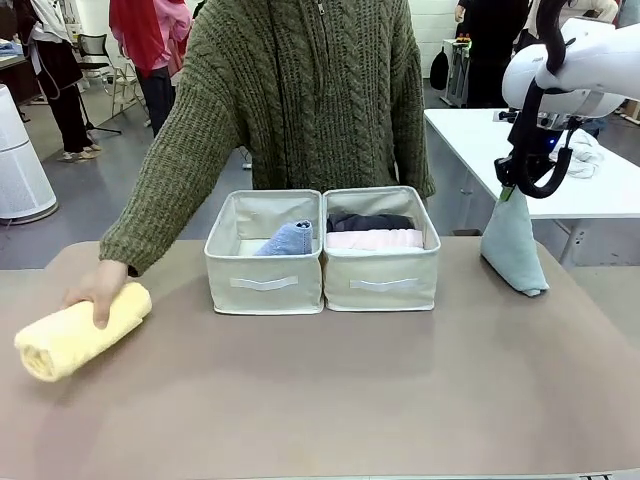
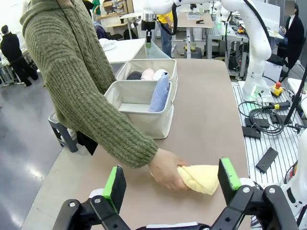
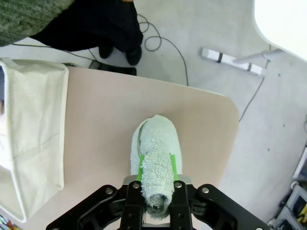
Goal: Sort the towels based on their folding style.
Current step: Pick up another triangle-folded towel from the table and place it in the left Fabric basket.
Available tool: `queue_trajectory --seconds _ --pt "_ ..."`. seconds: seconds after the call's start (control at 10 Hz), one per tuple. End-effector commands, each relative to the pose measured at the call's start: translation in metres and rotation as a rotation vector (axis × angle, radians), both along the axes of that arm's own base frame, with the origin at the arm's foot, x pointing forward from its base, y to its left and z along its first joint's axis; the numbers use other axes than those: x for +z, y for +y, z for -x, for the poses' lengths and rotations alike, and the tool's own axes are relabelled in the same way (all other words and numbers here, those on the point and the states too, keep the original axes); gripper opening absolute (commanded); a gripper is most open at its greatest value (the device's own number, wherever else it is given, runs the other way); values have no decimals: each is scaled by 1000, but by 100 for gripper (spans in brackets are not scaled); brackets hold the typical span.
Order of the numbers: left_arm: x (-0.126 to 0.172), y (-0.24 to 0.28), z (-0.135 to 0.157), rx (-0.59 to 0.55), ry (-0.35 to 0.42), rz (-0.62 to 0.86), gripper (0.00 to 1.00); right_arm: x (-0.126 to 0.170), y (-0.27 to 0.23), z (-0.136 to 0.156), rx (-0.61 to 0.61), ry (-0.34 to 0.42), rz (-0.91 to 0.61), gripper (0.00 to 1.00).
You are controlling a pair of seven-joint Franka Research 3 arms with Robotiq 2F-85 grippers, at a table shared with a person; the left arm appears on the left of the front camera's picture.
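Closest to the robot's side, the left gripper [image 2: 171,179] stands spread wide with nothing in it, its green pads [image 2: 115,184] far apart. Its wrist camera looks past them to the yellow roll [image 2: 201,178], which lies on the table [image 2: 206,105] ahead of the gap between the pads and clear of them. The person's hand [image 2: 165,167] rests on one end of that roll. From the front the same roll [image 1: 80,345] lies at the table's left with the hand [image 1: 100,290] pressed on its far end.

Mid-table two beige bins sit side by side, touching. The left bin [image 1: 265,283] holds the periwinkle cone [image 1: 288,240]. In the right bin [image 1: 382,283] the front view makes out a dark grey roll [image 1: 370,221] and a pink roll [image 1: 375,239]. The left wrist view, looking in endwise, adds a white roll [image 2: 159,74] beside them.

Farther right, near the table's edge, the right gripper [image 1: 508,190] is clamped on the tip of the pale blue-grey cone [image 1: 513,250], which hangs upright beneath it with its broad base down at the tabletop. Whether it rests there I cannot tell. The right wrist view shows the grip plainly, with both pads [image 3: 173,165] squeezing the narrow top of the cone [image 3: 156,139].
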State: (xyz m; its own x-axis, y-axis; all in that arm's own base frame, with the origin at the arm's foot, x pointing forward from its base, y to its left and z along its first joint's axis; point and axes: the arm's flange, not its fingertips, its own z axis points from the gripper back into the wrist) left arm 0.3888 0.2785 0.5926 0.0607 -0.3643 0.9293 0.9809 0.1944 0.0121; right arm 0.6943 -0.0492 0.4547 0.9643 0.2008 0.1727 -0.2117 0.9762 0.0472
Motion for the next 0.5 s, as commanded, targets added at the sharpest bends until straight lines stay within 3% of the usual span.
queue_trajectory --seconds 0.0,0.2,0.4 --pt "1 0 2 2 -1 -1 100 39 12 24 8 53 -53 0" --pt "1 0 2 2 -1 -1 100 134 50 84 175 80 -82 0" --pt "1 0 2 2 -1 -1 100 233 98 148 321 0 -29 0"
